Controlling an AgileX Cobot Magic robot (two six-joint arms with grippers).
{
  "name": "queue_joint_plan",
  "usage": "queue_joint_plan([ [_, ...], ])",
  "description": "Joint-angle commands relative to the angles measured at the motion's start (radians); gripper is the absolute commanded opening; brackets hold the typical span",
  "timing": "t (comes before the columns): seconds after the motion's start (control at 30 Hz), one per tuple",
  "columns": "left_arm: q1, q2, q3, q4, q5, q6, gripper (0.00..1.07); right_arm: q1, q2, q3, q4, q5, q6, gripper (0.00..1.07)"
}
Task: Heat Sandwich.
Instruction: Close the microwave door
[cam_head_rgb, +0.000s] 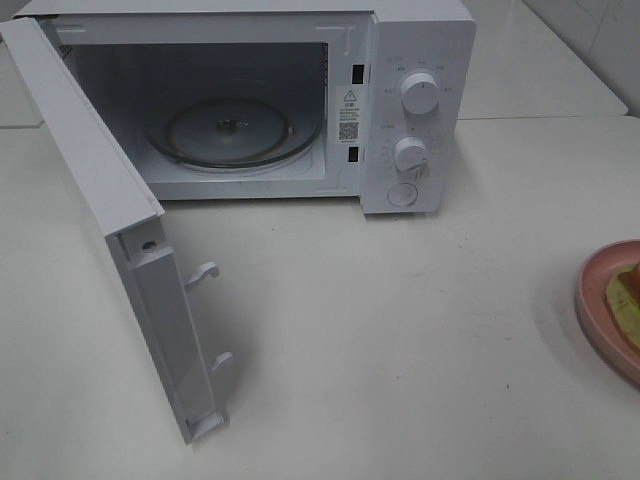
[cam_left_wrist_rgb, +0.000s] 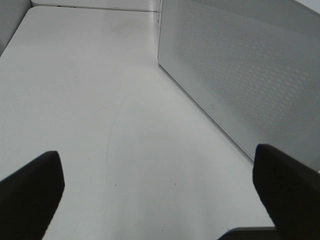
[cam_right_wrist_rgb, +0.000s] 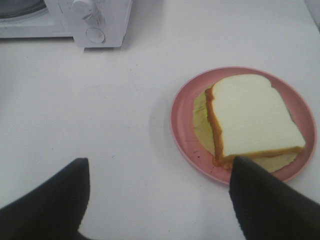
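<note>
From the high camera, the white microwave (cam_head_rgb: 300, 100) stands at twelve o'clock on the white table (cam_head_rgb: 400, 350), its door (cam_head_rgb: 110, 230) swung fully out toward eight o'clock, two latch hooks jutting from the free edge. The cavity is open, and a round glass turntable (cam_head_rgb: 228, 130) lies flat on its floor. Two round knobs (cam_head_rgb: 418, 92) sit on the smooth control panel at the right of the cavity. A broad stretch of bare tabletop runs from the cavity mouth toward five o'clock.

At three o'clock, cut by the frame edge, sits the round pink plate (cam_head_rgb: 598, 300). The sandwich (cam_right_wrist_rgb: 252, 117) lies on it: thick, soft-looking white bread with tan-brown crust and a pale green leafy layer showing beneath, narrower than the plate.

The right gripper (cam_right_wrist_rgb: 160, 200) hovers just beside the plate, its dark fingers spread wide and holding nothing; one fingertip overlaps the plate's near rim in the wrist view, though contact cannot be told.

The left gripper (cam_left_wrist_rgb: 160, 195) is fully spread and empty over bare table, beside the door's perforated panel (cam_left_wrist_rgb: 250, 70).
</note>
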Motion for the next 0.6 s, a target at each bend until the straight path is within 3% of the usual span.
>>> queue_joint_plan([
  [0.03,0.004,-0.017,0.002,0.0,-0.005,0.0,0.97,-0.046,-0.055,0.001,-0.008,-0.015,-0.012,0.76],
  [0.2,0.004,-0.017,0.002,0.0,-0.005,0.0,0.97,-0.09,-0.122,0.002,-0.01,-0.015,-0.038,0.76],
  [0.6,0.004,-0.017,0.002,0.0,-0.005,0.0,0.97,-0.09,-0.121,0.002,-0.01,-0.015,-0.04,0.75],
])
